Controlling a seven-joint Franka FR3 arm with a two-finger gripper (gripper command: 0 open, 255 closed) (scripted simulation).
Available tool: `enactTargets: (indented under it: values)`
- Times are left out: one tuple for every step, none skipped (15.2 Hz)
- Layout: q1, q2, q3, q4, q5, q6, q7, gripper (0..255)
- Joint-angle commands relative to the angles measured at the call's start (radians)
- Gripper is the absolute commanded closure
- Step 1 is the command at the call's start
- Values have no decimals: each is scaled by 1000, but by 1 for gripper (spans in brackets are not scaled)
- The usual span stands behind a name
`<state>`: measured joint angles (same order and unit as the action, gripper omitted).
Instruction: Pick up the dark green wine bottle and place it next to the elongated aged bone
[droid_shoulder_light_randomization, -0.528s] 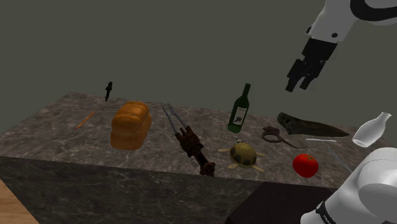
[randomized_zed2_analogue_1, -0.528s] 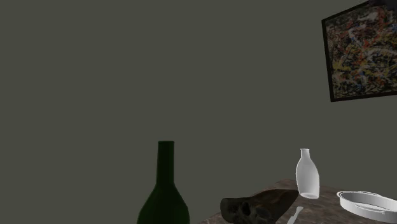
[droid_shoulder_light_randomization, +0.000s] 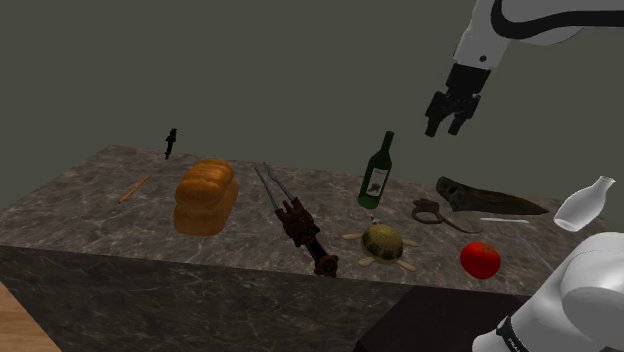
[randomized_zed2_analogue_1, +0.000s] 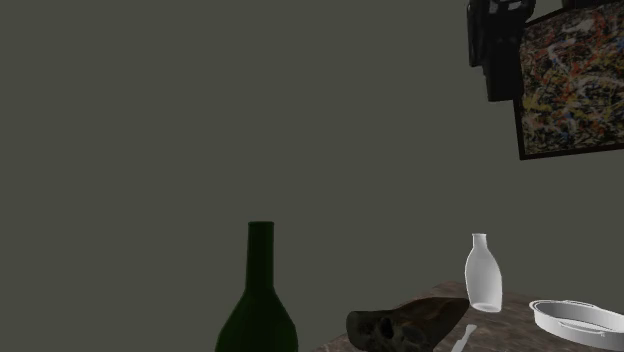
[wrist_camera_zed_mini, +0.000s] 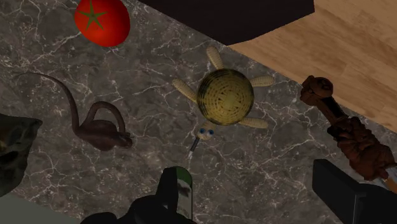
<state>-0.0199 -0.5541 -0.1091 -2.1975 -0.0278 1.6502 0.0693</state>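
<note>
The dark green wine bottle stands upright on the marble tabletop, labelled side facing the shoulder camera. It also fills the second exterior view's lower middle. The elongated dark bone lies to the bottle's right in the shoulder view, and close behind it in the second exterior view. My gripper hangs high in the air, above and right of the bottle, touching nothing. In the wrist view the fingers stand apart and the bottle top shows far below, close by the other finger.
A bread loaf, a brown-handled tool with two long metal blades, a turtle figure, a rat figure and a tomato share the table. A white vase and a white dish stand past the bone.
The gripper has moved toward the shoulder view's left and a little higher, closer to above the bottle. It has come into the second exterior view's top right. Nothing on the table moved.
</note>
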Motion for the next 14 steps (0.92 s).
enactTargets:
  values:
    - [-4,82,-18,45,2,27,-8,0]
    - [-6,122,-27,71,4,36,-13,0]
    - [-9,162,-36,97,7,45,-19,0]
    - [-11,202,-45,125,11,52,-25,0]
    - [-14,242,-54,153,15,58,-31,0]
    - [-16,283,-63,183,20,63,-37,0]
    - [-19,323,-71,215,25,67,-43,0]
    - [-22,364,-79,248,32,69,-50,0]
    - [-26,406,-88,282,39,70,-56,0]
    - [-30,447,-95,317,47,70,-63,0]
    - [-34,489,-103,354,55,69,-70,0]
    - [-39,532,-110,392,65,66,-77,0]
    - [-45,574,-116,432,74,62,-84,0]
    - [-51,618,-122,474,85,57,-91,0]
